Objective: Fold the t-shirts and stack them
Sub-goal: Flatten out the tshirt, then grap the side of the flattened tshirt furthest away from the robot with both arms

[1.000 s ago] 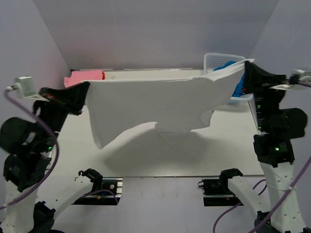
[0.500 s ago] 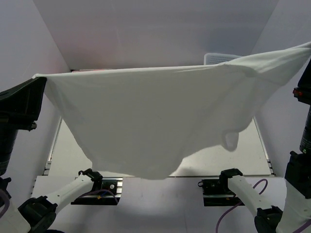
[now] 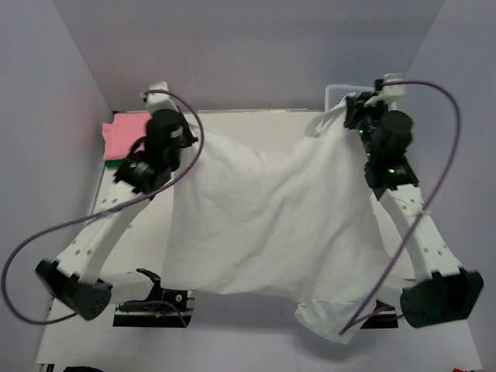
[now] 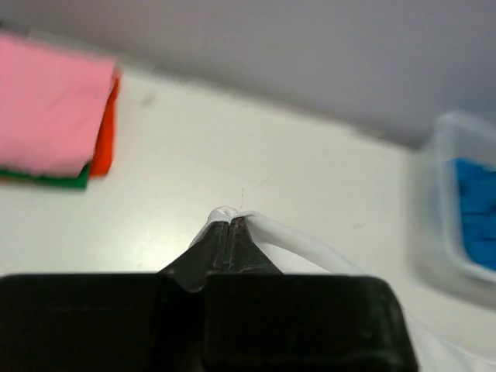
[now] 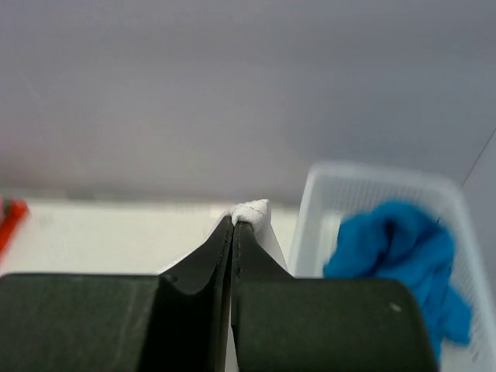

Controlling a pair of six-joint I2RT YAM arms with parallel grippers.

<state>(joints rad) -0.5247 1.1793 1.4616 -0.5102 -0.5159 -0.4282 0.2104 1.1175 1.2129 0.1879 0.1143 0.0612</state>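
Note:
The white t-shirt (image 3: 263, 225) lies spread between both arms over the table, its near hem hanging past the front edge. My left gripper (image 3: 187, 139) is shut on its far left corner, where a white fold (image 4: 229, 213) shows at the fingertips. My right gripper (image 3: 350, 108) is shut on its far right corner (image 5: 252, 209), next to the basket. The blue t-shirt (image 5: 403, 248) lies bunched in the basket. The folded stack, pink (image 4: 46, 116) on top with orange-red (image 4: 103, 147) and green (image 4: 46, 180) below, sits at the far left (image 3: 120, 138).
The white lattice basket (image 3: 341, 93) stands at the far right corner, close to my right gripper, and also shows in the right wrist view (image 5: 333, 201). Grey walls close in the back and both sides. The arm bases sit at the near edge.
Both arms have swung from high and near the camera to lower, still well above the table, at the far side. The shirt, held stretched in the air before, now drapes down onto the table.

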